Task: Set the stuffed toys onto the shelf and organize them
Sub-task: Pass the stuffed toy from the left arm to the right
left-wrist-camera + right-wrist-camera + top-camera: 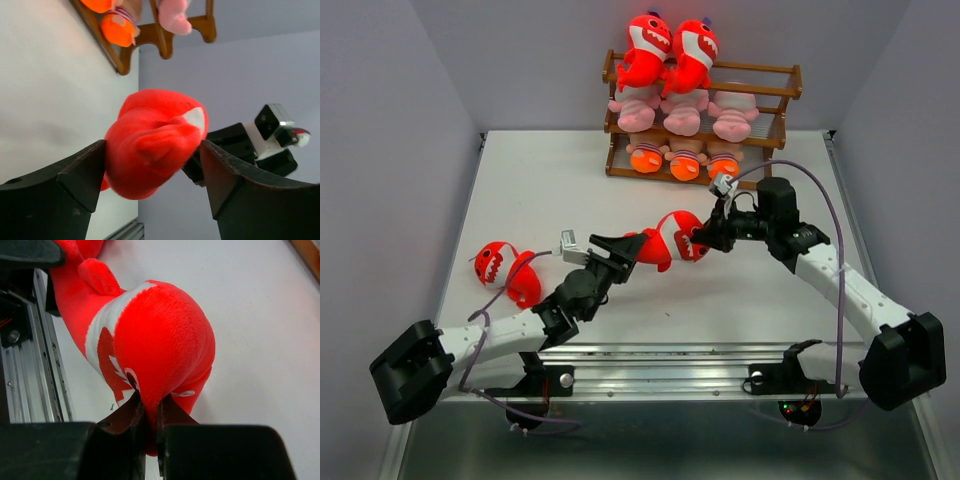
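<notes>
My right gripper [148,412] pinches the red shark [665,238] by its head; my left gripper [152,160] stands wide around its other end.

left hand [152,145] spread wide, right hand [149,407] pinched closed

Shelf [775,92] top tier: right part free, two sharks [668,50] fill the left. Middle tier packed with pink toys [682,108], bottom tier with dolls [685,160]. Bench [540,180] strip before the shelf open. Mid-bench blocked: left claw [632,248] and right claw [703,240] at opposite ends of mid shark [665,238]. Loose shark [505,270] lies bench left.
</notes>
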{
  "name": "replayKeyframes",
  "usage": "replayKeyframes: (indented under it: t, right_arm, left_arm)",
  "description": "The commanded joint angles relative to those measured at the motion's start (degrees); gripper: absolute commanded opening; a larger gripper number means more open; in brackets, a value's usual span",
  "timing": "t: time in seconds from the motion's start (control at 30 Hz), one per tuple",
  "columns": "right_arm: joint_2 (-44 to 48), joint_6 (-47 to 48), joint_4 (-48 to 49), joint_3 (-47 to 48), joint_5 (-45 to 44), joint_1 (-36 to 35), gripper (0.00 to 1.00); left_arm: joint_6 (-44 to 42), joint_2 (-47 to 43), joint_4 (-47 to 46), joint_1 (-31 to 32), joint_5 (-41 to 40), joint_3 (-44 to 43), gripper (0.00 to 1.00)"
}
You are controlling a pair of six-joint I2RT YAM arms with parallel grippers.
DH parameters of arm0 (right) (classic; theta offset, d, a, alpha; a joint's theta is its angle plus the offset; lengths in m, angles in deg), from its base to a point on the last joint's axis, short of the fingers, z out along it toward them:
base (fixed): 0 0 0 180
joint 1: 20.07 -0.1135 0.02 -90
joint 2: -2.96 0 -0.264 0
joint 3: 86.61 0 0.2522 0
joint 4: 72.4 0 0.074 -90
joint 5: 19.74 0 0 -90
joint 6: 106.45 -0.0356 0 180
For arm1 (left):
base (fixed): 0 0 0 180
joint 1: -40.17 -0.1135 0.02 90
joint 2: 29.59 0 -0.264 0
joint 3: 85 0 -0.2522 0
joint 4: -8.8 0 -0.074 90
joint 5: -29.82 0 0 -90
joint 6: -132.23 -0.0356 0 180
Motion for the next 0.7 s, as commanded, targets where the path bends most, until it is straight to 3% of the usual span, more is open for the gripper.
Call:
replayKeyframes:
  t: [0.0, 0.1, 0.27, 0.47, 0.67]
  right_arm:
    - [3.83, 10.18, -6.31, -0.4, -1.01, 0.21, 0.01]
    - [5.85, 15.1, -9.48, -1.19, -2.42, 0.21, 0.01]
    - [7.44, 21.96, -16.41, -0.75, -2.08, 0.73, 0.01]
    - [6.82, 28.56, -22.92, 2.67, -0.67, 0.73, 0.01]
    - [7.79, 30.59, -25.22, 5.14, -0.4, 0.73, 0.01]
  left_arm:
    - [-21.3, -9.01, 1.44, 0.37, 4.84, -1.9, 0.88]
    - [-43.4, -14.47, 16.68, -0.07, 8.97, -4.97, 0.95]
    - [-65.34, -19.4, 29.48, -0.42, 17.92, -10.42, 0.99]
    - [-78.89, -18.97, 36.87, -1.3, 32.15, -13.77, 0.99]
    - [-80.49, -14.67, 35.92, -4.11, 47.09, -14.12, 0.99]
